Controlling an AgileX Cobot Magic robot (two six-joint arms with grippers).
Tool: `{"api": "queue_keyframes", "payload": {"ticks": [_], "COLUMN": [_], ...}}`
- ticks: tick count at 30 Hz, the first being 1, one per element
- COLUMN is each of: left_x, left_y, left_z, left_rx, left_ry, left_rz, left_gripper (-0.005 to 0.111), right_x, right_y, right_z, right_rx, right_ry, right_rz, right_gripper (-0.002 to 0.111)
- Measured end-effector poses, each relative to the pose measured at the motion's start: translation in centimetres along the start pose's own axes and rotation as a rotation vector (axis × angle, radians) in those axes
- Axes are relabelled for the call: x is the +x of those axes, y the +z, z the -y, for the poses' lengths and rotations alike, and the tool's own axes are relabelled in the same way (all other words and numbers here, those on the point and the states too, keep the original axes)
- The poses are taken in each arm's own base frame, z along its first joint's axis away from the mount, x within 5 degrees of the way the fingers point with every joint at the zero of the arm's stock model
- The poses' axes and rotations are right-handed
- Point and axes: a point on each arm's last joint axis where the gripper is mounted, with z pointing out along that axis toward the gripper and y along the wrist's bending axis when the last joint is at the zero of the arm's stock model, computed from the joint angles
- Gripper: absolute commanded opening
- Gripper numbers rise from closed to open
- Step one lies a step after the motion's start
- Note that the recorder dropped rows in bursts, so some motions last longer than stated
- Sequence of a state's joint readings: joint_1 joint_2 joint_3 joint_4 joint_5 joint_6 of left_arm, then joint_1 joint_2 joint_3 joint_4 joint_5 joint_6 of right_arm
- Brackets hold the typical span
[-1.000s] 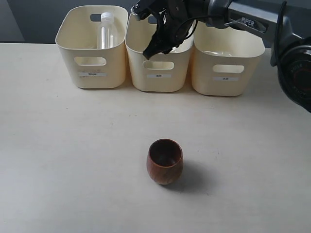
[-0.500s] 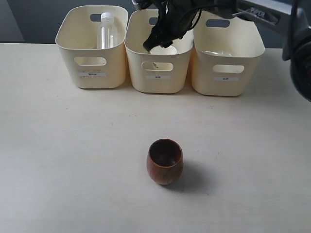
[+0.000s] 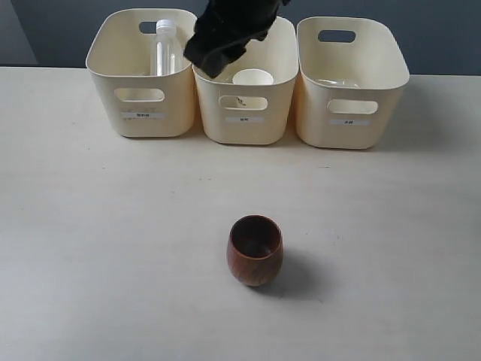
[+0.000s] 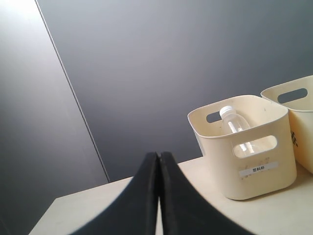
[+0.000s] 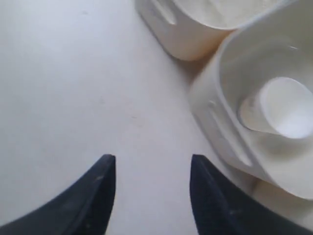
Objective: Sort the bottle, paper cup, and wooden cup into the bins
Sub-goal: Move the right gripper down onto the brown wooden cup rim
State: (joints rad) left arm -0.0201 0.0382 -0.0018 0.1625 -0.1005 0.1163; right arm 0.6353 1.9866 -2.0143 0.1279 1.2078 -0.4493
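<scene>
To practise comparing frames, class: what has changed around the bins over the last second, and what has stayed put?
The right tool has lifted away from the middle bin, and its arm no longer crosses the right of the exterior view. The tool is open and empty; the paper cup, unseen a second ago, sits in that bin. Unchanged: the bottle in the left bin, the wooden cup on the table.

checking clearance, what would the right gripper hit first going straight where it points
Probably the bare table, close beside the middle bin holding the paper cup; nothing else lies before the right gripper, though depth is unclear.
</scene>
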Motion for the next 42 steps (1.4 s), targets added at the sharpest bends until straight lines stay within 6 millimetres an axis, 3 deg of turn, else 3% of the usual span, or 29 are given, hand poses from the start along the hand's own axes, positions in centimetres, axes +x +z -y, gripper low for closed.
{"api": "queue_keyframes", "payload": {"ticks": [4,9,21,34,42], "left_x": [0.0,0.0,0.0,0.0,0.0], "left_y": [0.0,0.0,0.0,0.0,0.0], "left_z": [0.0,0.0,0.0,0.0,0.0], "left_rx": [0.0,0.0,0.0,0.0,0.0], "left_ry": [0.0,0.0,0.0,0.0,0.0], "left_rz": [0.0,0.0,0.0,0.0,0.0], "left_gripper": [0.0,0.0,0.0,0.0,0.0], "right_x": [-0.2,1.1,6.5,8.0,9.9], "right_y": [0.6,3.1,7.8,9.0,10.0], "right_z": [-3.1,-5.3,-6.7,-8.4,-8.9], "right_rx": [-0.139,-0.198,-0.238,-0.361,-0.387], "right_ry": [-0.039,-0.055,-0.019,0.064,0.081], "right_rz": [0.01,-0.087,-0.35,-0.385,-0.457], "right_gripper": [0.064,0.064,0.064,0.064,0.064]}}
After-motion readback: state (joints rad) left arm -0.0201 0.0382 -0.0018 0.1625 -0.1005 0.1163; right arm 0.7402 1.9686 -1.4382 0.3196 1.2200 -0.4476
